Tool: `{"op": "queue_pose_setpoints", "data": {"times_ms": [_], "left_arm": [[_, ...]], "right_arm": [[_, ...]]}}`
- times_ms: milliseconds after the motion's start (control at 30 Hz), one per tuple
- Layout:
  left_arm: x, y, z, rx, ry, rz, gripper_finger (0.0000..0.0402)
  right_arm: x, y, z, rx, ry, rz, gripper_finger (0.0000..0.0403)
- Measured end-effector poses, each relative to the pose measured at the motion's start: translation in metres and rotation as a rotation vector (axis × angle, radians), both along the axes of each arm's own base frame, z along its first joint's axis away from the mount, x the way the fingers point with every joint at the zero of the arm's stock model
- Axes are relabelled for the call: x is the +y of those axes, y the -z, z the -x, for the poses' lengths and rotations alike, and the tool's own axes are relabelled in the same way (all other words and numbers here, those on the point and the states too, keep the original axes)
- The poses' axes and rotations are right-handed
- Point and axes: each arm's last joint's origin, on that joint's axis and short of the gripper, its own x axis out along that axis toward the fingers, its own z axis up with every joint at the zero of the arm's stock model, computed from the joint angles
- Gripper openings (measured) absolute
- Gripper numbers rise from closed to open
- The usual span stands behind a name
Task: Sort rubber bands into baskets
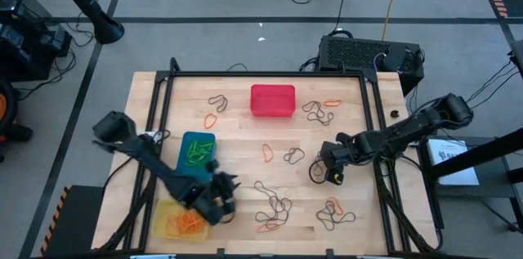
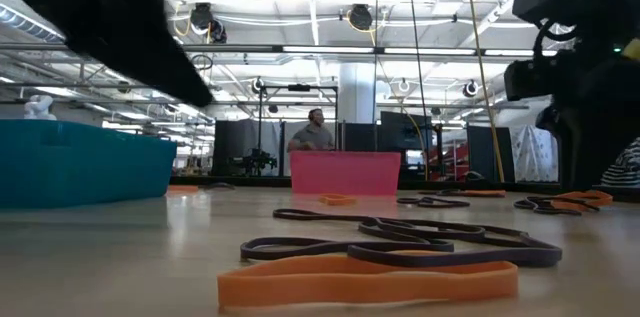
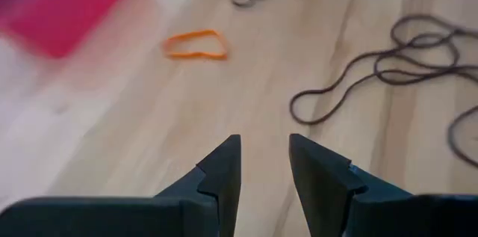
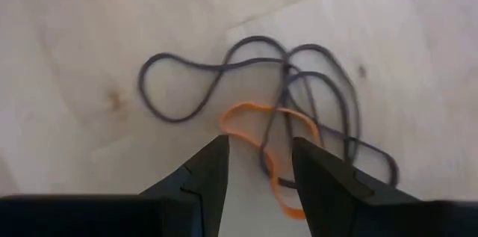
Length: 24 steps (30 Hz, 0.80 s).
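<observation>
Right gripper (image 4: 258,166) over the worktop's right half — fingers apart, empty. A thin orange rubber loop (image 4: 265,136) lies just ahead of the tips, tangled with dark loops (image 4: 254,80), its long axis slanting across the gap between the fingers. Left gripper (image 3: 264,164), slightly parted and empty, sits near the front-left corner beside the yellow plastic tub (image 1: 176,220) — an orange band (image 3: 196,44) lies well ahead of it.

Middle of the surface (image 1: 245,140) is sitting mostly open, just one orange band (image 1: 268,154) and a dark band (image 1: 293,157) lying flat there. The red basket (image 1: 272,100) is blocking the far centre, and the blue basket (image 1: 196,151) and yellow basket (image 1: 181,220) are crowding the left side near the left tool (image 1: 224,198). Tangled dark bands (image 1: 274,206) are cluttering the near centre. The right tool (image 4: 258,164) is hanging over a dark and orange tangle (image 4: 284,128), fingers parted.
</observation>
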Motion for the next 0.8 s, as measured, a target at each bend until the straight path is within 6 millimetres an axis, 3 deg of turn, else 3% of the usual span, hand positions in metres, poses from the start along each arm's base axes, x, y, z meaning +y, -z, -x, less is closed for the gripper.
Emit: {"op": "queue_pose_setpoints", "data": {"times_ms": [167,333,500,800], "left_arm": [[0.019,0.021,-0.049,-0.021,0.219,0.097,0.0123],[0.032,0.023,-0.084,-0.217,0.442,0.113,0.0123],[0.044,0.025,-0.1,-0.34,0.474,0.039,0.0123],[0.062,0.051,-0.111,-0.302,0.457,0.064,0.0123]], "right_arm": [[-0.011,-0.008,0.001,0.049,0.121,0.096,0.0141],[-0.016,-0.008,0.012,0.144,0.215,0.165,0.0141],[-0.018,0.002,0.019,0.173,0.22,0.16,0.0141],[-0.016,0.003,0.018,0.174,0.175,0.129,0.0141]]}}
